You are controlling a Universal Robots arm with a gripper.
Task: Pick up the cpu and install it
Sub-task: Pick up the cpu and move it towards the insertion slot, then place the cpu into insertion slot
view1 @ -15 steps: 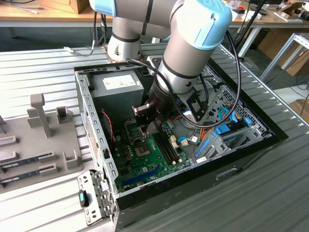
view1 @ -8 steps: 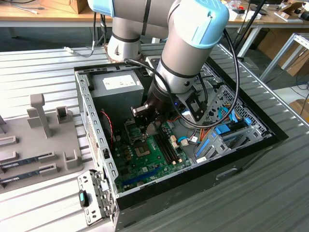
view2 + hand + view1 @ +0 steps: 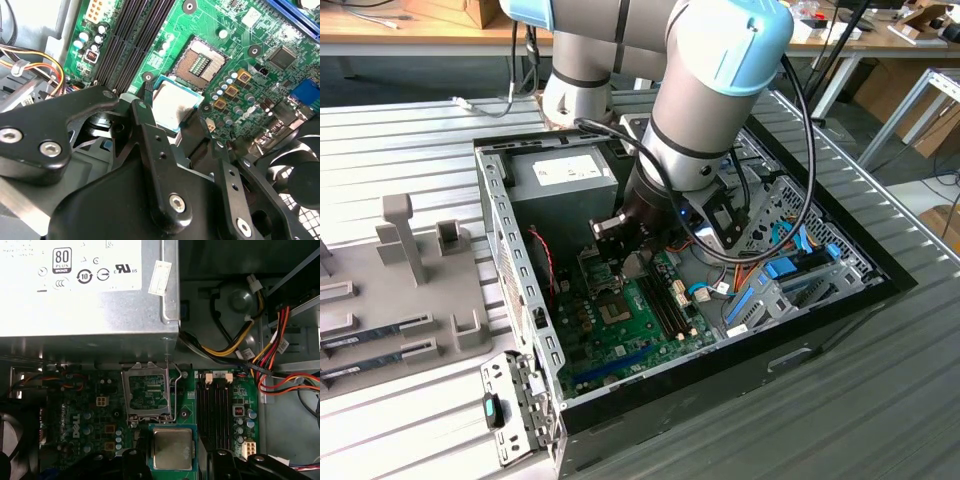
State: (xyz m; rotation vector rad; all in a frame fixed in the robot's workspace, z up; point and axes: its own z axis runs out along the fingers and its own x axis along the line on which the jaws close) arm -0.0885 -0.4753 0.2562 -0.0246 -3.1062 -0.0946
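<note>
Silver-topped cpu (image 3: 171,109), clamped in the tool (image 3: 176,104), hangs just beside the open socket (image 3: 200,62); in the exterior view the labelled power supply (image 3: 565,175) lies at the tool's eleven o'clock.

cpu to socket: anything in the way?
Nothing visible. The gripper holds the cpu just beside the socket, above the board. The socket's contacts lie bare in the second wrist view, with no cable or part across the gap between the two.

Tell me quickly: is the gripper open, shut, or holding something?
The gripper: shut on the cpu, close to the empty socket on the green board.
</note>
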